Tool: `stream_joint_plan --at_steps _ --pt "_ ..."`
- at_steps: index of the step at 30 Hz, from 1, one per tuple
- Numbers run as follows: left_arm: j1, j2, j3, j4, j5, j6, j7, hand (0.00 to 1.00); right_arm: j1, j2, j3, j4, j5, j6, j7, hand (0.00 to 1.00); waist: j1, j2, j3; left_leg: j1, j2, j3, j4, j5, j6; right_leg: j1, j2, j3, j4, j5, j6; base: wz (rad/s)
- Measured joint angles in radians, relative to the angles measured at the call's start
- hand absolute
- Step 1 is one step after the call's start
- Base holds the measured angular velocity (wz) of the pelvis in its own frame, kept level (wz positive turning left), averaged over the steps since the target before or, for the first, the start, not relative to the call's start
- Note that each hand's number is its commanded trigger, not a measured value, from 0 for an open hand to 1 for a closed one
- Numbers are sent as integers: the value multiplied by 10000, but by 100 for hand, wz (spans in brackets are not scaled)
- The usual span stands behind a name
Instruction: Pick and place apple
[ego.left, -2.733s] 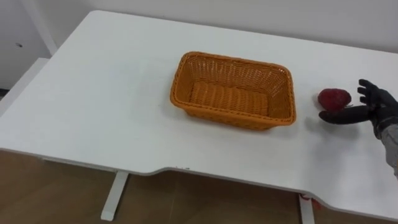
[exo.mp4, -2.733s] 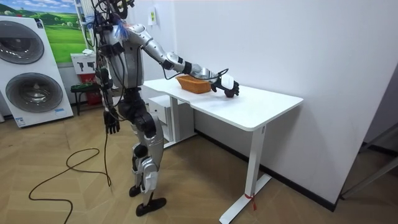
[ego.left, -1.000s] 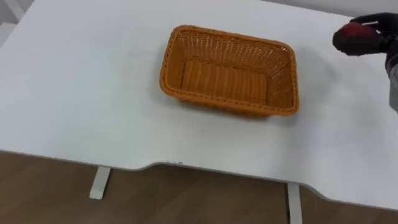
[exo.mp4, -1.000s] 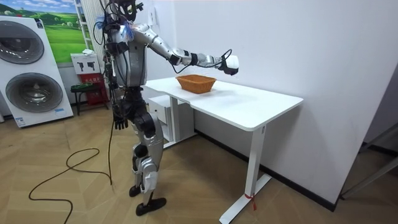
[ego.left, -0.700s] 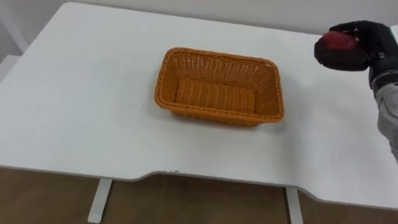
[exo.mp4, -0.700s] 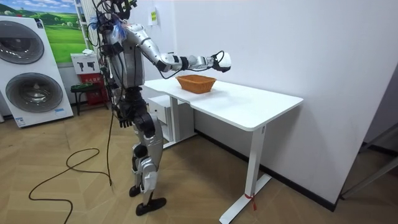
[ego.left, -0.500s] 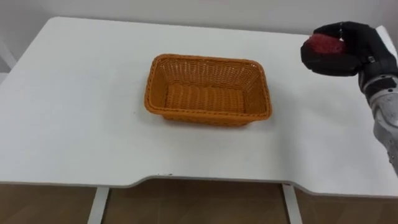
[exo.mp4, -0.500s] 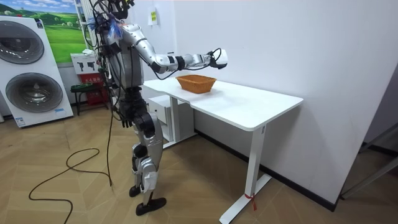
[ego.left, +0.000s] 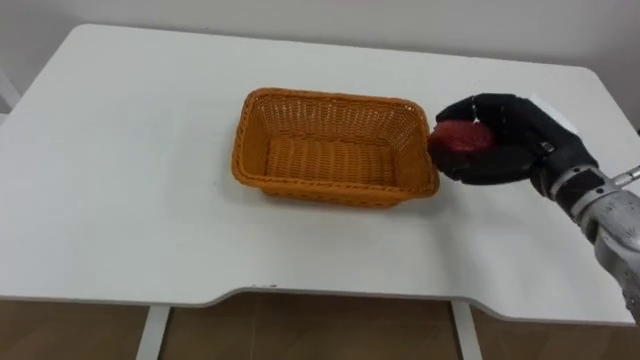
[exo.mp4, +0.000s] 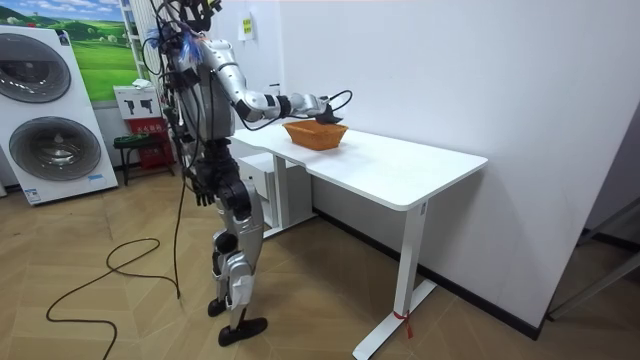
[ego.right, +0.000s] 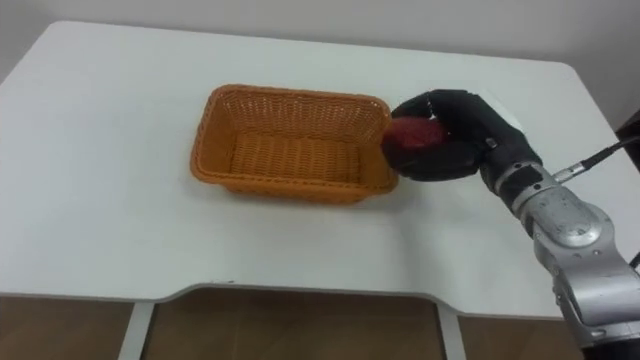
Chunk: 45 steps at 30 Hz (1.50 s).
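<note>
Now, in the left eye view, the right robot hand is clamping the red apple just right of the wicker basket. In the room view, the left robot hand is hanging low, state unclear.

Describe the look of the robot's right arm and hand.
The right hand is black, with a small white tag on its back. The forearm is silver-grey metal in rounded segments, and a thin dark cable runs beside the wrist.
</note>
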Motion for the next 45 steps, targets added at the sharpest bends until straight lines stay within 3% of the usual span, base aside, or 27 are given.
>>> stream_joint_plan --at_steps 4,9,11,20,30,36,37,38,45 --pt "-160 -1 -6 9 -3 -10 -96 0 45 323 17 -69 -126 -1 358 100 99 38 9 81 13 24 -99 -2 -4 68 34 165 -7 0 0 -4" --pt "-341 -1 -8 8 -3 -14 -140 0 43 439 99 -84 -252 0 692 100 211 47 0 77 10 69 -103 -2 -3 49 65 204 0 1 1 -3" --pt "-325 -6 -13 9 -4 -17 -228 0 44 699 100 -287 -636 0 751 100 207 69 -8 82 12 70 -89 -1 -2 52 65 213 5 1 1 0" --pt "-323 -22 -225 11 -117 -18 -271 0 12 998 376 -483 -770 1 840 100 213 131 -37 156 -5 24 -95 0 0 144 57 176 7 1 1 1" --pt "-271 -30 -186 277 90 -33 -290 0 -217 1005 362 -859 -782 1 747 100 233 128 -2 220 -20 16 -104 -1 0 259 60 166 7 1 2 1" --pt "-222 -70 70 449 441 26 -369 0 -911 1003 161 -846 -640 2 519 100 210 107 19 197 -33 -59 -102 18 3 260 54 48 7 0 5 3" --pt "-218 -95 199 447 587 53 -414 0 -1137 1003 100 -833 -637 2 444 28 200 92 23 190 -33 -76 -103 22 1 261 51 5 6 0 5 10" --pt "-217 -95 223 446 706 90 -427 0 -1315 1002 8 -832 -635 2 392 0 193 71 14 173 -37 -130 -101 28 0 264 48 -68 5 0 5 11" --pt "-172 -92 201 448 722 202 -397 0 -1905 987 -40 -303 -628 2 79 0 240 -47 -52 221 -50 -263 -100 32 1 344 46 -97 3 0 5 8"
